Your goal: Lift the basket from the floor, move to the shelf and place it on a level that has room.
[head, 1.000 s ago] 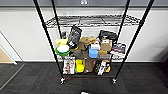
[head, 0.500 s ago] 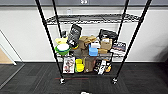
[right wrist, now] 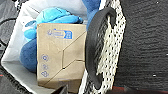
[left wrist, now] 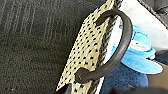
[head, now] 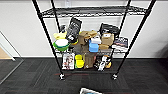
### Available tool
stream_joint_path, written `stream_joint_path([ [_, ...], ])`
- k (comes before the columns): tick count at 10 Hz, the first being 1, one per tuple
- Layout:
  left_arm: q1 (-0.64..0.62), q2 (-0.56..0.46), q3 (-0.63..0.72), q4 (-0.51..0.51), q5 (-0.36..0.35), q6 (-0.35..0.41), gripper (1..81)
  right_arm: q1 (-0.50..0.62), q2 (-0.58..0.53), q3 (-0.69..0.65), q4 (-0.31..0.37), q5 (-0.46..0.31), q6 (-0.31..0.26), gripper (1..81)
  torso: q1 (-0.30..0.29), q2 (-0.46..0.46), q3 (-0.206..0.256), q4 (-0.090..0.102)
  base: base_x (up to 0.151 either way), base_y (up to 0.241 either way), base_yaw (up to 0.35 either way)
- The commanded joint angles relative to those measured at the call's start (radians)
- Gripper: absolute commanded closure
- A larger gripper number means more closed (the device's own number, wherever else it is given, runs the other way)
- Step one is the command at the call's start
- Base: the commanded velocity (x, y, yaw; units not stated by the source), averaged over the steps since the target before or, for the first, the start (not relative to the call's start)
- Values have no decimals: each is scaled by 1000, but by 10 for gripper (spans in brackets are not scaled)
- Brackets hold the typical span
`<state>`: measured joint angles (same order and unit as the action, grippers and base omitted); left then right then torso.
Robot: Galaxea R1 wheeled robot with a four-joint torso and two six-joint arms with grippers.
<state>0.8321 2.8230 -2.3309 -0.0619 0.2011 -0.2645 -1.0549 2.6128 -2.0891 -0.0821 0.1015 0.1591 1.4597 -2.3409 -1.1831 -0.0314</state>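
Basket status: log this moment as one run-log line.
basket: at head view's bottom edge, before shelf | contents: blue plush toy, brown packet | handle: dark loop | upper tier: bare | floor: dark carpet

Office-type room, used for storage: dark grey carpet tiles (head: 140,77) across lower frame, plain white wall (head: 17,27) behind; black wire rack on castors (head: 92,37) at centre, crowded with boxes, books, containers

Woven beige basket (left wrist: 85,57) with smooth dark handle (left wrist: 117,50), matt brown paper packet (right wrist: 61,56), striped carpet floor (head: 140,75).
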Motion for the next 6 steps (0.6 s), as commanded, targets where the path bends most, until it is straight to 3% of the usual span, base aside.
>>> stream_joint_path([
  [1,-116,0,-4,24,-68,7,10,97,-21,28,-7,-37,23,10,0,0,0,0,0,0,0],
  [6,-147,72,-94,68,-97,7,10,137,19,5,15,-51,23,10,0,0,0,0,0,0,0],
])
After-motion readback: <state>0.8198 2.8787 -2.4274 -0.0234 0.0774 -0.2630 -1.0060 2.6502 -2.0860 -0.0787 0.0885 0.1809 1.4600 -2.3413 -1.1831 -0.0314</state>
